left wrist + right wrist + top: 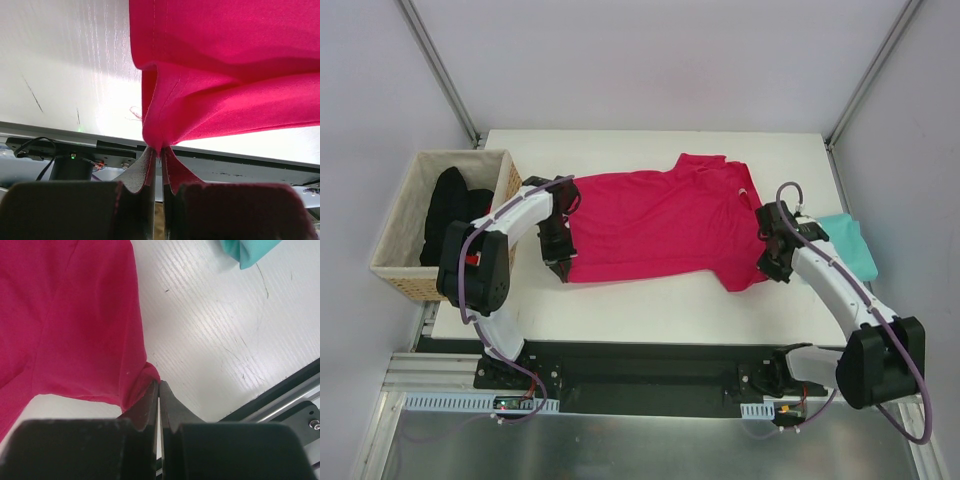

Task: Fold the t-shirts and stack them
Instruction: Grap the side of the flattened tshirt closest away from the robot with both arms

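White desk (650,300) is carrying a pink shirt (660,225) spread across its middle, its small white neck label (745,192) too tiny to read. The left gripper (563,270) is pinching the shirt's near left corner, and the right gripper (772,268) is clamping its near right corner. A teal shirt (850,245) is lying at the desk's right edge. At the left, a wicker basket (410,285) is holding dark cloth (450,215).
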Tool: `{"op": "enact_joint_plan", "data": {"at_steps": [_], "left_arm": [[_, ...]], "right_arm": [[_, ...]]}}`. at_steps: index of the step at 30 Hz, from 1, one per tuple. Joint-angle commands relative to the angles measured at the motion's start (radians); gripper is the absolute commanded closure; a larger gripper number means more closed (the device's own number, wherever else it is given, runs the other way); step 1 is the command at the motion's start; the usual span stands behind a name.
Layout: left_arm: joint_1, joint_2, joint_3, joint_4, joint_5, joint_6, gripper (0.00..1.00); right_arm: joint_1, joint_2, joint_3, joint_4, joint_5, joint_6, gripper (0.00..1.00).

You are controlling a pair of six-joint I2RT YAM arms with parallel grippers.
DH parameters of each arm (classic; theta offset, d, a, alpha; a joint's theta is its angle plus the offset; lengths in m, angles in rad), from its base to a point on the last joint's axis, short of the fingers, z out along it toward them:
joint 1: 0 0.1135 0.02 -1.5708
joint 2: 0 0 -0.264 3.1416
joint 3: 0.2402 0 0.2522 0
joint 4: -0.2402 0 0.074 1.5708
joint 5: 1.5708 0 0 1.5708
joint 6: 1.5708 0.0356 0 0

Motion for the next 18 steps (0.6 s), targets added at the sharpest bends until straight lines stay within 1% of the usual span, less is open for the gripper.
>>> {"op": "enact_joint_plan", "data": {"at_steps": [1, 9, 13, 18], "left_arm": [[0.010, -0.025, 0.053, -0.059, -0.030, 0.007, 1.00], [0.024, 0.000, 0.157, -0.067, -0.039, -0.024, 1.00], [0.032, 0.026, 0.202, -0.076, -0.039, -0.033, 1.00], [0.053, 0.047, 0.237, -0.077, -0.046, -0.042, 1.00]], "right_arm": [[0.006, 0.048, 0.063, -0.005, 0.027, -0.024, 0.99], [0.001, 0.208, 0.279, 0.010, 0.084, -0.127, 0.99], [0.000, 0.278, 0.347, 0.026, 0.078, -0.153, 0.99], [-0.014, 0.338, 0.385, 0.053, 0.064, -0.177, 0.99]]}}
